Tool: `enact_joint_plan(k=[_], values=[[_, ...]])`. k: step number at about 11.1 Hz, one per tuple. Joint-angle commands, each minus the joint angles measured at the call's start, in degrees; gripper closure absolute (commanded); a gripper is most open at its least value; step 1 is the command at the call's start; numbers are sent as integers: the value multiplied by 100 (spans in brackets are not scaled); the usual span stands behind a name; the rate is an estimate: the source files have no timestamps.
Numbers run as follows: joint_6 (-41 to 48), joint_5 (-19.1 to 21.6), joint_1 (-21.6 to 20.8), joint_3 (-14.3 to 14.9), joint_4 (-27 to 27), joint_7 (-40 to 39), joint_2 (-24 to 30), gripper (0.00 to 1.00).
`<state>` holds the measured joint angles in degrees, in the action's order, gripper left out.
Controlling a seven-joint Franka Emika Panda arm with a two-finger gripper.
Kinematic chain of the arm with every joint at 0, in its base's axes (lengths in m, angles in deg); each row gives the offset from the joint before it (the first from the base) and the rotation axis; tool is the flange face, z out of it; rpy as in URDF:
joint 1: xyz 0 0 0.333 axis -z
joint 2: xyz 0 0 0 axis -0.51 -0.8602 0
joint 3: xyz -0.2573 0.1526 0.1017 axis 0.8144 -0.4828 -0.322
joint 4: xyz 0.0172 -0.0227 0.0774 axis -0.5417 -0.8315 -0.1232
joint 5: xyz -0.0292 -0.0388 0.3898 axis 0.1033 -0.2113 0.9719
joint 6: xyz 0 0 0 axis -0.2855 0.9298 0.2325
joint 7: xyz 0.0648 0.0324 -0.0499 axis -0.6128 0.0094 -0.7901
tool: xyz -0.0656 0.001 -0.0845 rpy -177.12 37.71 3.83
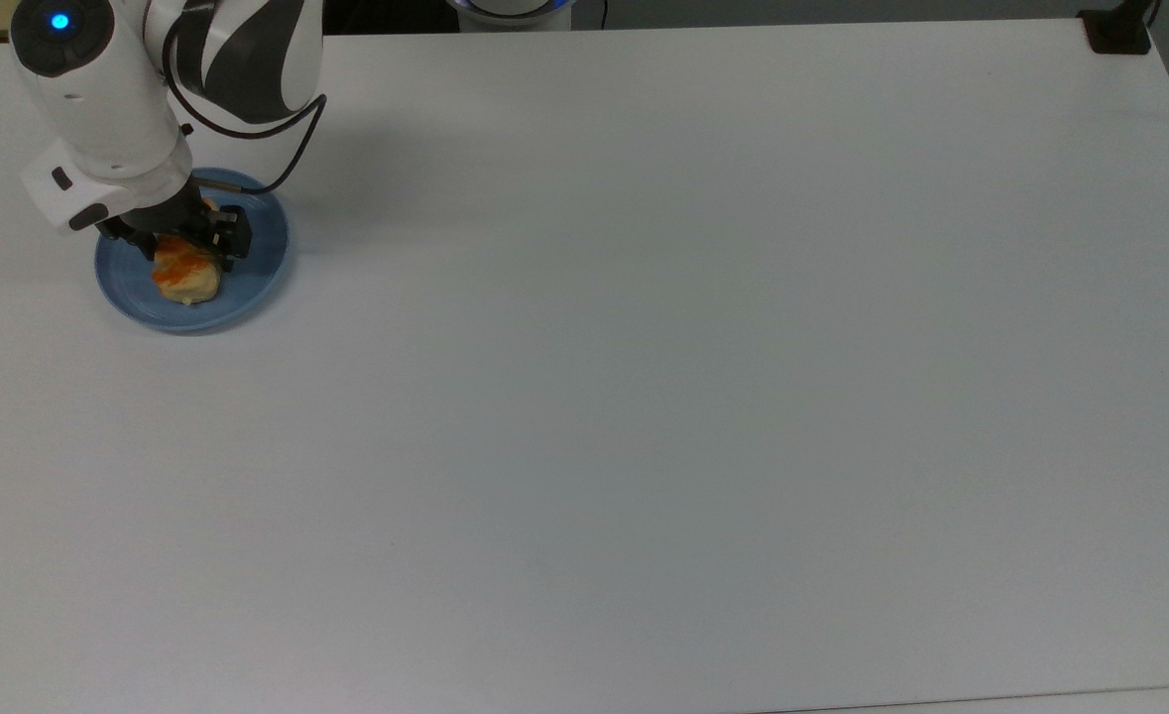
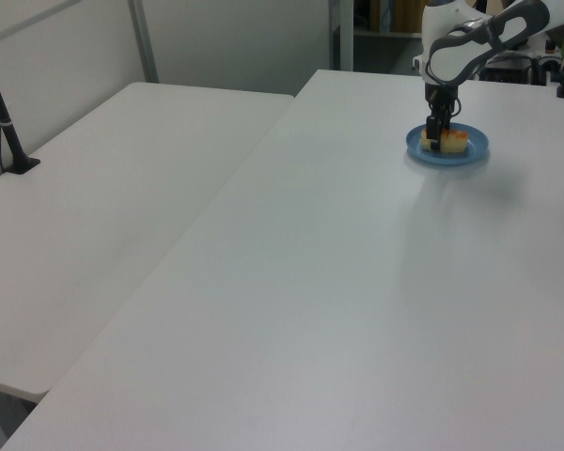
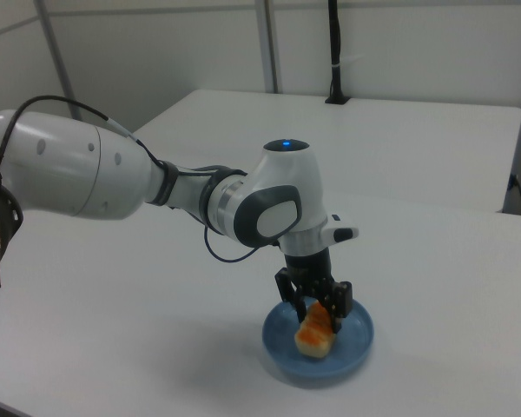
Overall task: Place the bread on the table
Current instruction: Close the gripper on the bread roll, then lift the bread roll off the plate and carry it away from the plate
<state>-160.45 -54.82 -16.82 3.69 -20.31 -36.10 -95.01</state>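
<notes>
Here the claw [image 3: 315, 311] sits low over the blue plate [image 3: 354, 347], its two fingers standing apart and reaching down on either side of the bread [image 3: 313, 335], one against each long flank. Whether they already press the crust or are just beside it cannot be told; nothing shows a firm clamp yet, and the bread looks to be resting on the plate.

In the top view the bread [image 1: 185, 277] lies directly beneath the claw [image 1: 185, 236], with its uncovered end poking out toward the top view's bottom. Its long axis runs roughly from the top view's top to bottom, so the fingers [image 1: 237, 230] straddle the short width, which is the easier way to take hold. The claw sits toward the bread's far end, not over its middle, so the free end may sag or swing once lifted.

In the left view the claw [image 2: 436, 139] is down on the plate [image 2: 477, 148] with the bread [image 2: 454, 140] showing just to the left view's right of it.

The table [image 1: 643, 397] spreads out bare on every side of the claw beyond the plate's rim, so, to my mind, a squeeze, a lift and a short carry off the plate would do.
</notes>
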Motion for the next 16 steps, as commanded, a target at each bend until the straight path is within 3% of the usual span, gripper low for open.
enact_joint_plan(k=[1,3,5,10,13,16], values=[[31,-84,-22,-9,106,-118,138,59],[906,-5,-39,-18,744,-442,148,59],[1183,109,-31,-315,1151,-400,104,59],[138,206,-101,-1045,1451,760,-274,58],[-397,303,-452,-1073,1469,1828,-713,59],[-408,312,-584,-1099,1443,2035,-872,59]])
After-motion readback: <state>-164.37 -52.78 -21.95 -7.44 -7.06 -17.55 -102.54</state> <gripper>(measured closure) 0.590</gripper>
